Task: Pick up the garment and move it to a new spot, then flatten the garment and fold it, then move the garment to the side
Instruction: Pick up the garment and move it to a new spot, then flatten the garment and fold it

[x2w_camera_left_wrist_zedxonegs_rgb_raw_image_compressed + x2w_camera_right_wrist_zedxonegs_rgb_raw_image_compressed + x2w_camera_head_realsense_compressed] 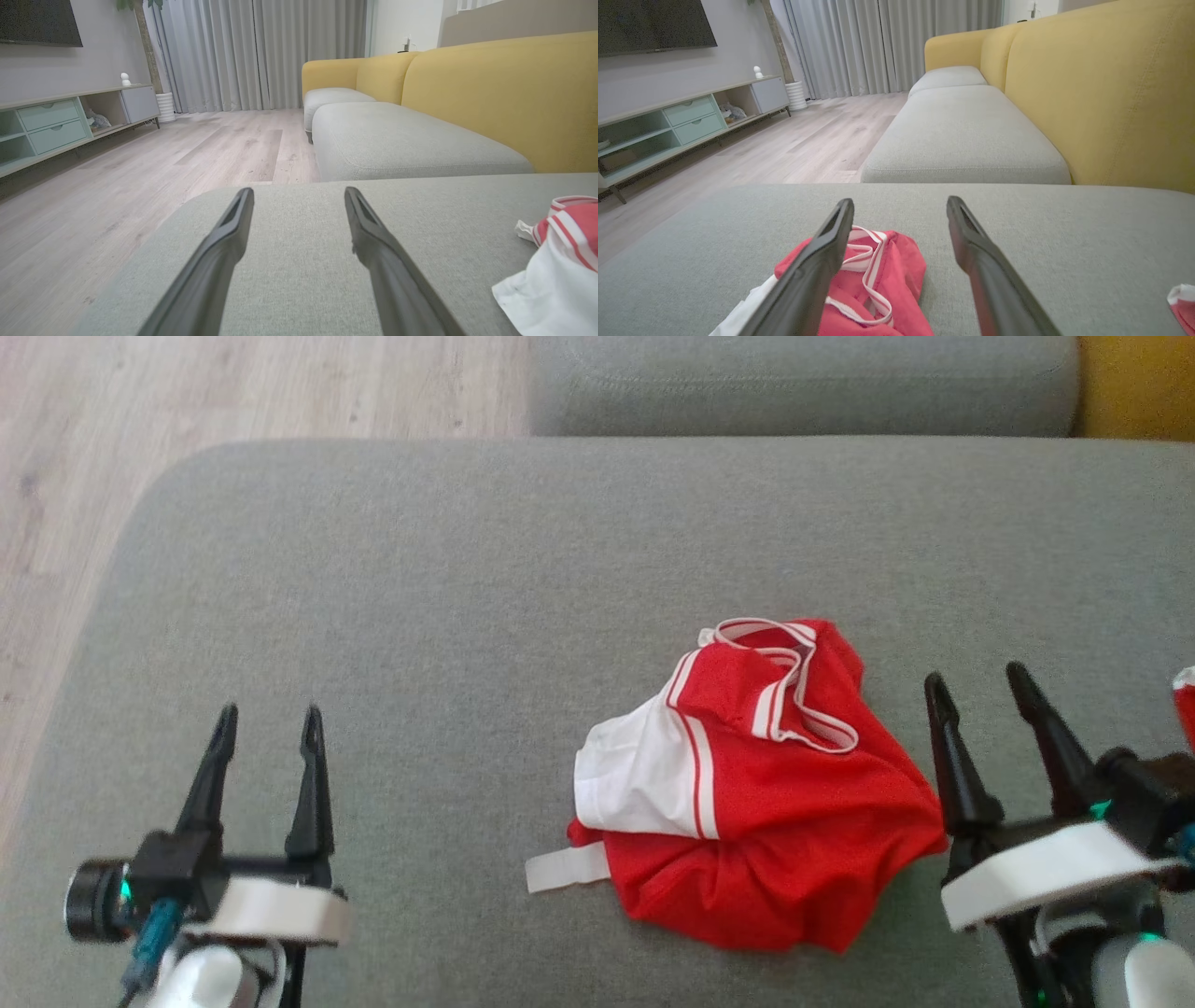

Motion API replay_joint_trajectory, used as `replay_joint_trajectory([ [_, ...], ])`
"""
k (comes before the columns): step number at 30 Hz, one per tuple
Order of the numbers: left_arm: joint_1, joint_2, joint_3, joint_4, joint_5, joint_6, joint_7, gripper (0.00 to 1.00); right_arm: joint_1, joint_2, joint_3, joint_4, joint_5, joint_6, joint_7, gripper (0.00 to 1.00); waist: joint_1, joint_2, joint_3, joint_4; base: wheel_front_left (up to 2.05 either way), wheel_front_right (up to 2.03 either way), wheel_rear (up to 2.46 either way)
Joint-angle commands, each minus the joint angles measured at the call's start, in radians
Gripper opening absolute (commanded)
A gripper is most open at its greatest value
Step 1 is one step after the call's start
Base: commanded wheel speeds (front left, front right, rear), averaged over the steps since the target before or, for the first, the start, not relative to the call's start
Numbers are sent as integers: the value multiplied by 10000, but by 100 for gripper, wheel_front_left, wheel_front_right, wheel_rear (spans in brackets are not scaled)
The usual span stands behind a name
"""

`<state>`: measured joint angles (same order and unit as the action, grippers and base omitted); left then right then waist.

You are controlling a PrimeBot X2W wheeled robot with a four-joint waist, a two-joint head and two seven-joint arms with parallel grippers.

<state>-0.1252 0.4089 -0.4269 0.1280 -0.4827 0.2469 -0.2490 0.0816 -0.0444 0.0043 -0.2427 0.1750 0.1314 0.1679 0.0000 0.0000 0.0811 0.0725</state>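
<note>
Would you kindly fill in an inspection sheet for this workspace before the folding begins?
Surface: grey sofa cushion, flat.
Job's things: red and white garment, crumpled, right of centre.
Clutter: another red and white cloth piece at the right edge.
Grippers: left gripper and right gripper open, jaws empty; the right one close beside the garment.
Cables: teal cable at the left wrist.
Surroundings: wood floor, yellow backrest, TV console, curtains.

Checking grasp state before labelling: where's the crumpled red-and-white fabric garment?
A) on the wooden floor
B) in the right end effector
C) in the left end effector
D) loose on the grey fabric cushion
D: the crumpled red-and-white fabric garment lies on the grey fabric cushion beside the open right end effector, not gripped.
</note>
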Motion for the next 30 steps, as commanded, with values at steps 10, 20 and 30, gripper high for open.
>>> replay_joint_trajectory([
  [10,834,480,196,-532,-4,372,267,100,682,-59,455,-160,201,-7,113,100,0,0,-879,-470,0,0,0],
  [20,1082,543,32,-778,-73,411,508,100,834,-58,561,-224,256,-7,162,100,0,0,-964,-503,0,0,0],
  [30,977,547,18,-834,-138,442,521,100,712,-58,586,-172,124,-7,328,100,0,0,-865,-468,0,0,0],
])
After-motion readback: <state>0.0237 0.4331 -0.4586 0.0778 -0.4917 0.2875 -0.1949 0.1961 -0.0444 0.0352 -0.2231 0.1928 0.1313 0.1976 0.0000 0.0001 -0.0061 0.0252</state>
